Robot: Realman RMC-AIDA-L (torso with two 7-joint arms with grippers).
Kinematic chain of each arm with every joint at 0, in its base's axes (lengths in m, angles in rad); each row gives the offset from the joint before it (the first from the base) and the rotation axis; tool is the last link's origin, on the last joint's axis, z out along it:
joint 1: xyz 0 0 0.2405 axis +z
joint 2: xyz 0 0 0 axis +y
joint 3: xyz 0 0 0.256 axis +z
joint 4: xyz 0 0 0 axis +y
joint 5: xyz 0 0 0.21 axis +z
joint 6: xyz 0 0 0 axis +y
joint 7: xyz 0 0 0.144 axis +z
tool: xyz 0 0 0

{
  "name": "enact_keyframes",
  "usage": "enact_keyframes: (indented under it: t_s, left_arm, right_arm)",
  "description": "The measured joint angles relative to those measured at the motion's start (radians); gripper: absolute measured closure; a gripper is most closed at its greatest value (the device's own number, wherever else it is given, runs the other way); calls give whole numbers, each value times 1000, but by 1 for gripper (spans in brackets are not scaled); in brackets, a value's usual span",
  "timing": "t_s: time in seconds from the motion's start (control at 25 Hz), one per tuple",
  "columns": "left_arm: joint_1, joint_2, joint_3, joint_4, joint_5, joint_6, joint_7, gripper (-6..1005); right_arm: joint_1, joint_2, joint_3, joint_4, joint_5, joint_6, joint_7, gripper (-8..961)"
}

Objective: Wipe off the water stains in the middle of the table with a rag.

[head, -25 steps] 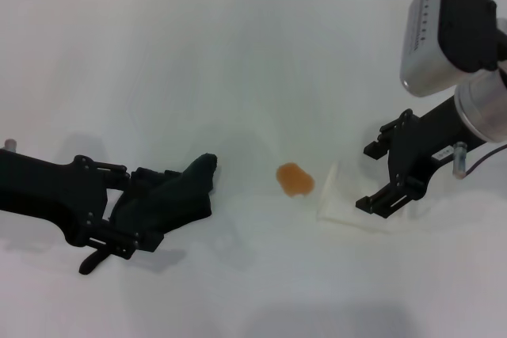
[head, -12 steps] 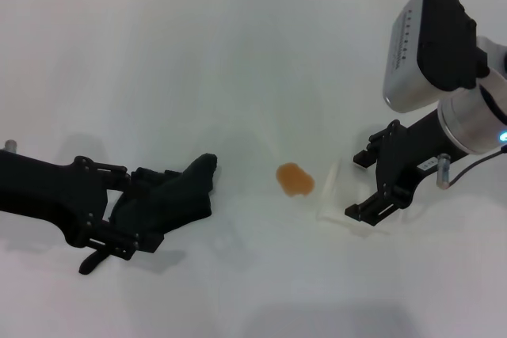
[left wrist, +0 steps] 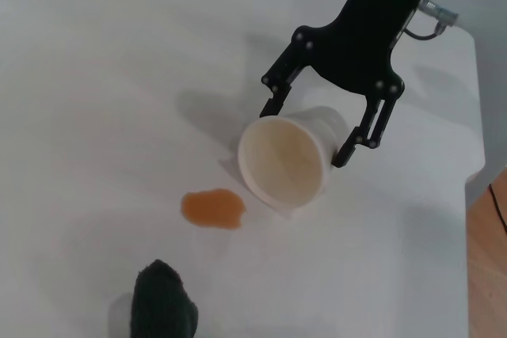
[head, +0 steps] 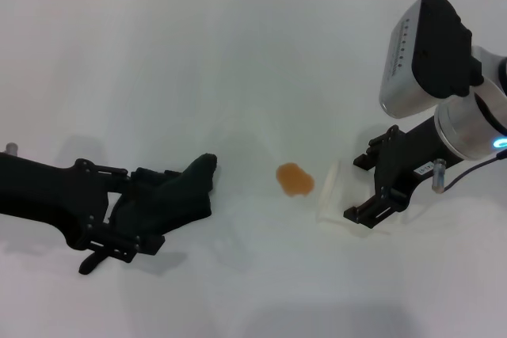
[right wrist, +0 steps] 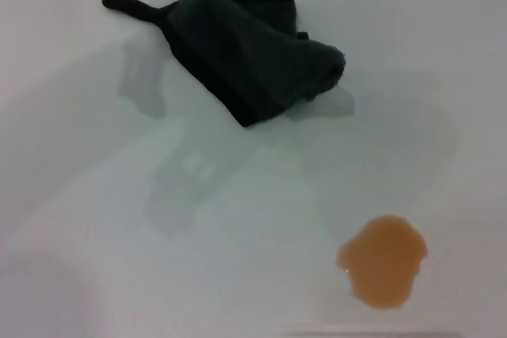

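Observation:
The water stain (head: 295,179) is a small orange-brown blot on the white table (head: 238,53). The black rag (head: 178,193) lies on the table to its left. My left gripper (head: 158,210) hovers over the rag's left end, jaws apart on either side of it. The rag (right wrist: 245,53) and the stain (right wrist: 383,260) also show in the right wrist view. My right gripper (head: 356,187) is open, with its fingers straddling a translucent white cup (left wrist: 285,161) that lies on its side just right of the stain (left wrist: 212,208).
The cup's open mouth faces the stain, with a narrow gap between them. The table's far edge runs along the top of the head view. The table's right edge (left wrist: 478,116) shows in the left wrist view.
My right arm has moved left and slightly down, bringing its open fingers over the lying cup. The left gripper, rag and stain have not moved.

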Motion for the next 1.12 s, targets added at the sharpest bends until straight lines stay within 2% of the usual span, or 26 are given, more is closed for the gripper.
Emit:
enact_keyframes:
  t_s: [0.92,1.12]
  left_arm:
    - [4,-3,0,0,1,-1,2,117]
    - [4,-2,0,0,3,-6,2,117]
  right_arm:
    - [1,-1,0,22,-7,5,0,153]
    - [1,-2,0,22,-13,4,0,192]
